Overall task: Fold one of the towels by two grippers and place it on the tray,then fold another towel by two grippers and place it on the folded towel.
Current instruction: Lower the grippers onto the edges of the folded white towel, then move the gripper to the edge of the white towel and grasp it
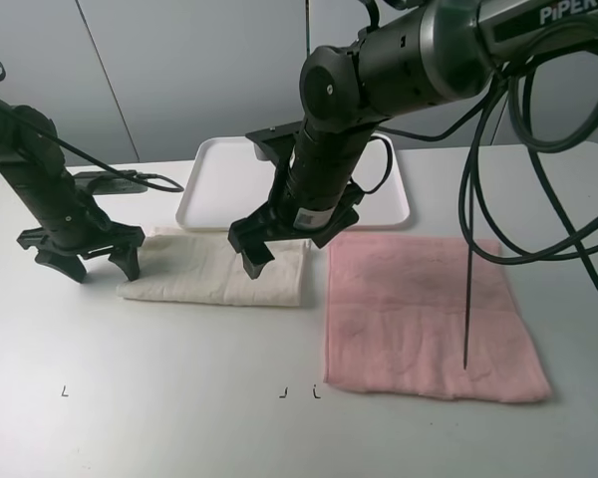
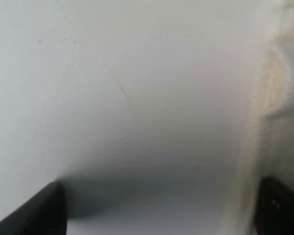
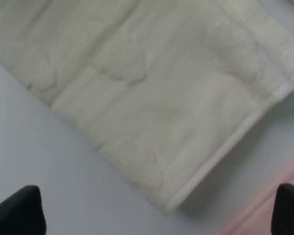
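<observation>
The cream towel (image 1: pixel 204 269) lies folded into a strip on the table, just in front of the white tray (image 1: pixel 219 169). My left gripper (image 1: pixel 92 264) stands open at the strip's left end, fingers down near the table. In the left wrist view the left gripper (image 2: pixel 159 215) spans bare table, with the cream towel's edge (image 2: pixel 279 88) beside one finger. My right gripper (image 1: pixel 289 249) hangs open over the strip's right end. The right wrist view shows the right gripper (image 3: pixel 154 215) above the cream towel's corner (image 3: pixel 152 98). The pink towel (image 1: pixel 419 309) lies flat to the right.
A black cable (image 1: pixel 468 299) from the right arm dangles over the pink towel. A strip of the pink towel (image 3: pixel 257 220) shows close to the cream towel's corner. Small black marks (image 1: pixel 284 392) sit on the table near the front edge.
</observation>
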`<move>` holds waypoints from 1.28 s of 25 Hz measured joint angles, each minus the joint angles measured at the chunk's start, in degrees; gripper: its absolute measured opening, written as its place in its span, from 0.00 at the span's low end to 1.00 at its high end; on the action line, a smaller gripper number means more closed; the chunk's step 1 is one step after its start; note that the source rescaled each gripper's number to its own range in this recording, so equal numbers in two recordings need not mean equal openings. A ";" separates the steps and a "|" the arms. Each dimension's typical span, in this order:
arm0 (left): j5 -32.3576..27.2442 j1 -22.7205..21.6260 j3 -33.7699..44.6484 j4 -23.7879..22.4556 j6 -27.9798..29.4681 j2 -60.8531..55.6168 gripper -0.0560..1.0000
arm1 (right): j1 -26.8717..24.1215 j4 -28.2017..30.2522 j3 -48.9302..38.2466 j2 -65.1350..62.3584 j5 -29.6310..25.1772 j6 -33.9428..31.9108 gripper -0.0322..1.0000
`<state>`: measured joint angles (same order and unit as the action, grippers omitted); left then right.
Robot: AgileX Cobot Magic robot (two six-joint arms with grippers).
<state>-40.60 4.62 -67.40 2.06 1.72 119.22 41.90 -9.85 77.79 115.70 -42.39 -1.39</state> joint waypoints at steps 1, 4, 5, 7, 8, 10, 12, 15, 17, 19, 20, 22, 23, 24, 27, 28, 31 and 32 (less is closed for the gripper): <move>0.00 0.00 0.01 -0.21 0.32 0.00 0.99 | 0.00 0.00 0.00 0.00 0.00 0.00 1.00; -0.22 0.00 -0.02 -0.87 1.41 0.00 0.99 | 0.00 0.00 0.13 0.14 0.44 0.00 1.00; -0.34 0.00 -0.12 -1.02 1.68 0.00 0.99 | 0.00 0.00 0.55 0.44 0.44 0.00 1.00; -0.34 0.00 -0.12 -1.02 1.80 0.00 0.99 | 0.00 0.00 2.24 2.08 -0.46 0.13 1.00; -0.34 0.00 -0.12 -1.02 1.94 0.00 0.99 | 0.00 0.00 3.60 3.26 -1.18 0.13 1.00; -0.46 0.00 -0.12 -1.02 2.08 0.12 0.99 | 0.00 0.00 6.47 5.84 -3.41 0.17 1.00; -0.56 0.00 -0.15 -1.02 2.08 0.12 0.99 | 0.00 0.00 9.54 8.04 -5.54 0.17 1.00; -0.56 0.00 -0.23 -1.10 2.20 0.12 0.99 | 0.00 0.25 11.57 9.89 -6.87 -0.57 1.00; -0.56 0.00 -0.23 -1.10 2.20 0.12 0.99 | -0.33 0.25 11.66 10.43 -7.08 -1.64 1.00; -0.56 0.00 -0.23 -1.10 2.20 0.12 0.99 | -1.20 0.13 11.80 10.96 -7.11 -2.41 1.00; -0.56 0.00 -0.23 -1.10 2.20 0.12 0.99 | -1.79 -0.01 11.92 11.28 -7.22 -2.89 1.00; -0.56 0.00 -0.23 -1.10 2.20 0.12 0.99 | -2.96 -0.55 12.01 11.91 -7.35 -3.73 1.00; -0.56 0.00 -0.23 -1.10 2.20 0.12 0.99 | -3.26 -1.43 12.11 12.25 -7.35 -4.02 1.00; -0.56 0.00 -0.23 -1.10 2.20 0.12 0.99 | -3.48 -1.82 12.06 12.68 -7.35 -4.27 1.00; -0.56 0.00 -0.23 -1.10 2.20 0.12 0.99 | -3.62 -4.36 12.06 13.75 -7.35 -4.63 1.00; -0.56 0.00 -0.23 -1.10 2.20 0.12 0.99 | -3.62 -4.95 12.06 14.02 -7.10 -4.76 1.00; -0.56 0.00 -0.23 -1.24 2.20 0.12 0.99 | -3.62 -5.74 12.06 14.76 -7.10 -4.99 1.00; -0.56 0.00 -0.23 -1.24 2.20 0.12 0.99 | -3.62 -5.78 12.06 14.91 -6.82 -4.99 1.00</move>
<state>-41.16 4.62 -67.63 0.82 3.92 119.34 38.29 -15.63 89.85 130.61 -49.22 -6.38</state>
